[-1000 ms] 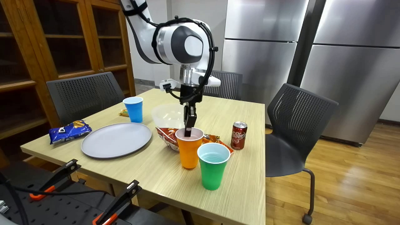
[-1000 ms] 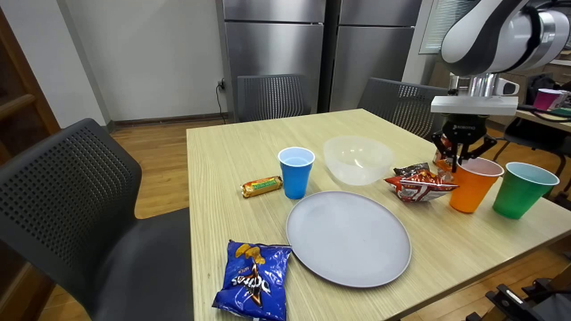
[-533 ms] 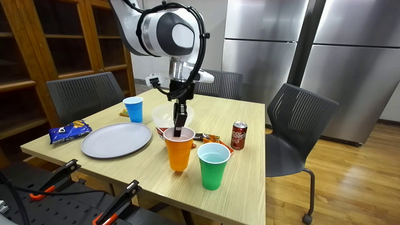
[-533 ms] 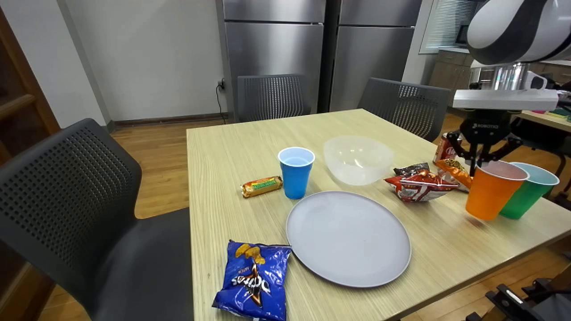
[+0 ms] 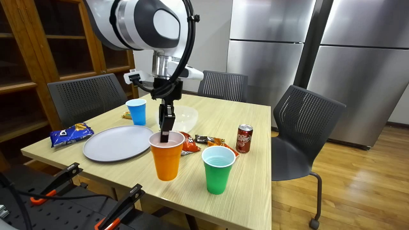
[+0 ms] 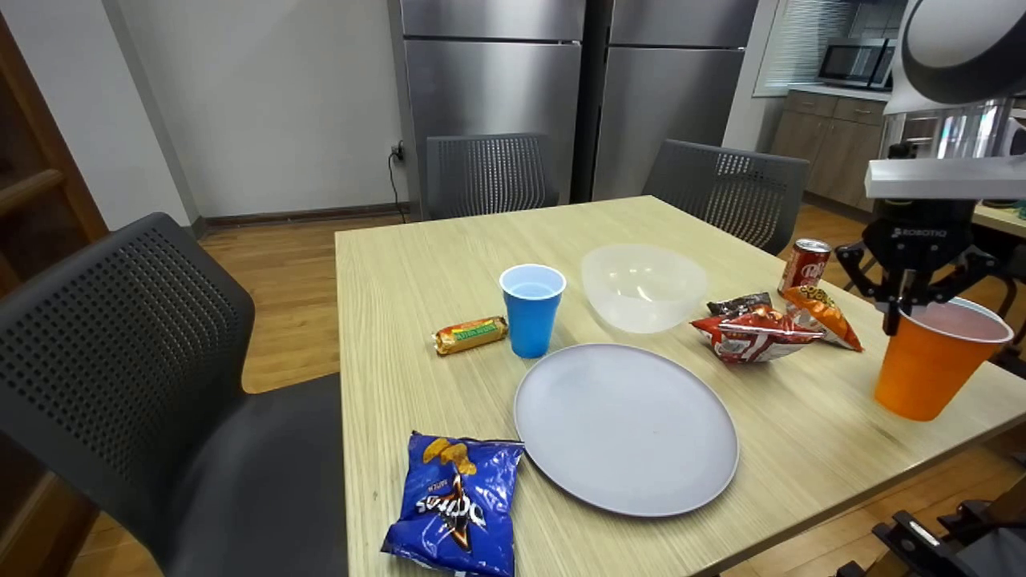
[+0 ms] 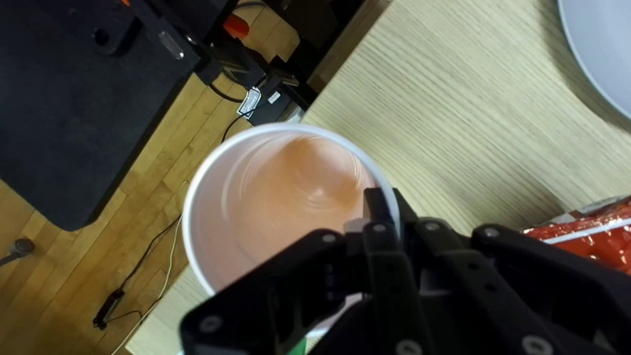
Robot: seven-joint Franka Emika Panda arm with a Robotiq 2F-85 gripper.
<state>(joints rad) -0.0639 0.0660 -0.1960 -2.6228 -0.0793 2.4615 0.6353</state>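
Observation:
My gripper [image 5: 164, 136] is shut on the rim of an orange cup [image 5: 166, 163]. In the wrist view one fingertip of the gripper [image 7: 391, 203] is inside the cup [image 7: 276, 207] and the other outside, with the white rim pinched between them. The cup tilts slightly and appears to hang just above the table, near its edge. Both cup and gripper [image 6: 896, 314] show at the right of an exterior view, where the orange cup [image 6: 930, 373] hides the green cup. That green cup [image 5: 218, 175] stands upright nearby. Inside, the orange cup looks empty.
On the table [image 6: 449, 264] lie a grey plate [image 6: 625, 433], a clear bowl [image 6: 641, 288], a blue cup [image 6: 531, 316], a gold-wrapped roll [image 6: 470, 335], a blue chip bag [image 6: 458, 505], a red bag [image 6: 753, 335], an orange bag [image 6: 826, 316] and a soda can [image 5: 244, 139]. Chairs surround it.
Gripper and orange cup have moved together away from the snack bags and bowl, toward the near table edge. The red bag behind the cup has come more into view. The grip has not altered.

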